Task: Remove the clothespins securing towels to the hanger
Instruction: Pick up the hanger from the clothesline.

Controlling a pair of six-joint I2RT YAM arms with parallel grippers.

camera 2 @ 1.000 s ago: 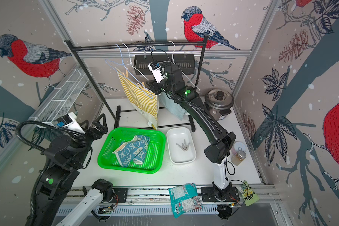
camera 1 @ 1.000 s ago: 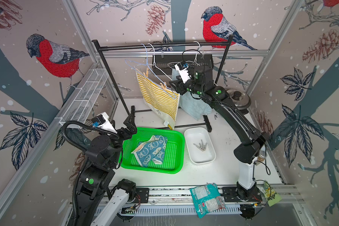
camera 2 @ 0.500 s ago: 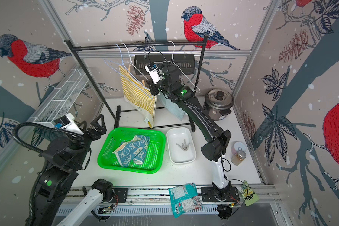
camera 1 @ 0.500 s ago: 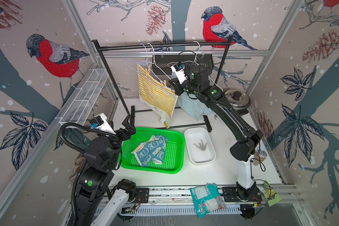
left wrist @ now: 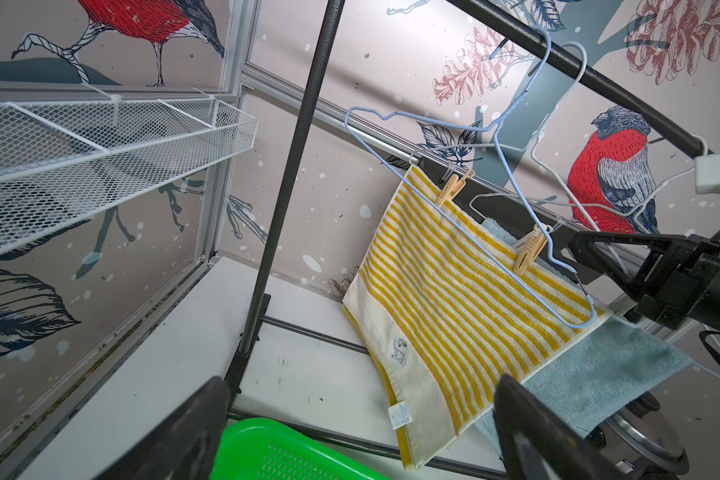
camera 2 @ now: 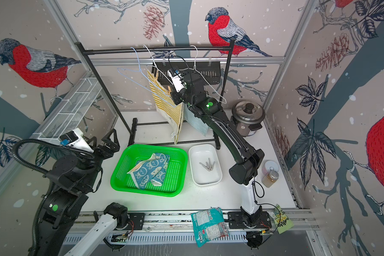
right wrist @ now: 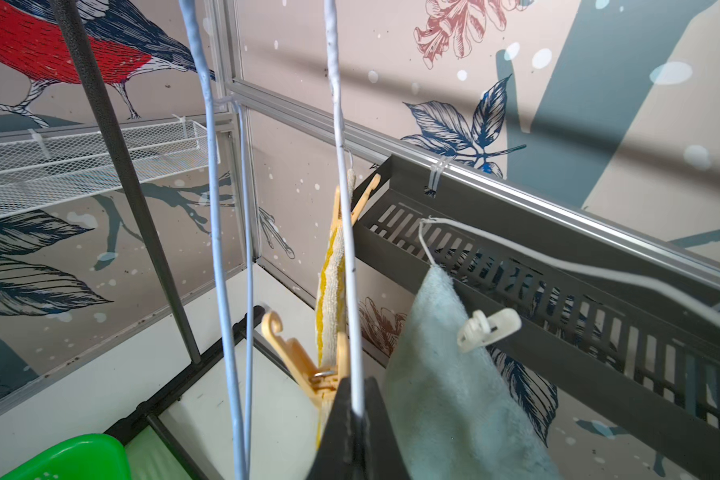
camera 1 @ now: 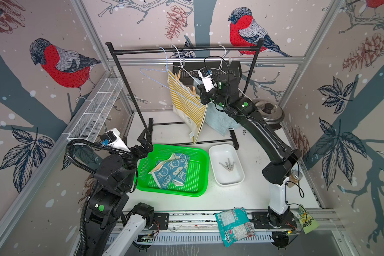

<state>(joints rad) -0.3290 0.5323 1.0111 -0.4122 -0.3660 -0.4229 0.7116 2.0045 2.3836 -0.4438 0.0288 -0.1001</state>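
A yellow-and-white striped towel [camera 1: 186, 104] hangs from a white wire hanger [right wrist: 341, 166] on the black rack, pinned by two tan clothespins [camera 1: 178, 75] [camera 1: 192, 90]. My right gripper [right wrist: 358, 415] is shut on that hanger's wire, right beside the lower tan clothespin [right wrist: 308, 361]. Behind it a light-blue towel [right wrist: 445, 395] hangs with a white plastic clothespin [right wrist: 489, 328] on it. The teal-blue towel [camera 1: 171, 168] lies in the green basket [camera 1: 173, 192]. My left gripper [camera 1: 145, 141] stands open and empty by the basket's far left corner.
A white tray [camera 1: 217, 150] right of the basket holds grey clothespins [camera 1: 227, 165]. An empty light-blue hanger [left wrist: 433, 199] hangs in front of the striped towel. A steel pot [camera 1: 268, 113] stands at the back right, a wire shelf [camera 1: 93, 110] on the left wall, and a black slotted bin [right wrist: 558, 270] behind the rack.
My right gripper has shut on the white hanger's wire. The hanger and striped towel have swung slightly. The left arm has barely moved.
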